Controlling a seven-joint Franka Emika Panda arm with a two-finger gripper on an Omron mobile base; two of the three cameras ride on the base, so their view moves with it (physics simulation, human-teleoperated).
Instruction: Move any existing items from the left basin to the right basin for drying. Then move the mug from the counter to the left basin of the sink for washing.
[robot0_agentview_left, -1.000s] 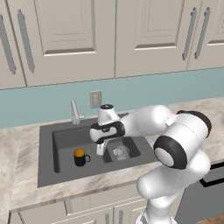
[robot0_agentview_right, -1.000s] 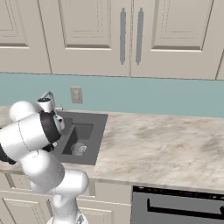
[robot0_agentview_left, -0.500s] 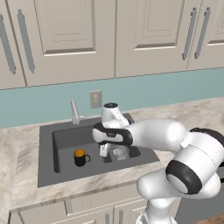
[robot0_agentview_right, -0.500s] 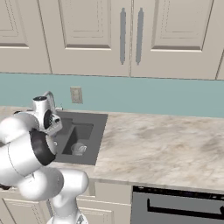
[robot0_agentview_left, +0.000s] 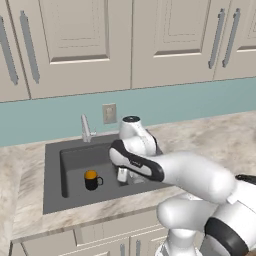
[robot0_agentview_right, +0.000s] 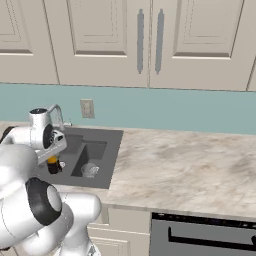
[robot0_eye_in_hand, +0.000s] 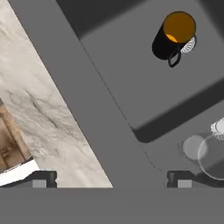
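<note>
Tool (robot0_eye_in_hand: 112, 178) wide open, pointing down over sink (robot0_eye_in_hand: 100, 109) front rim.

— What sort of place is this?
— A home kitchen: cream cabinets (robot0_agentview_left: 85, 40) over a teal backsplash (robot0_agentview_right: 175, 112), a dark double sink (robot0_agentview_left: 52, 200) with a faucet (robot0_agentview_left: 86, 129) set in the marble counter (robot0_agentview_right: 190, 170).
</note>
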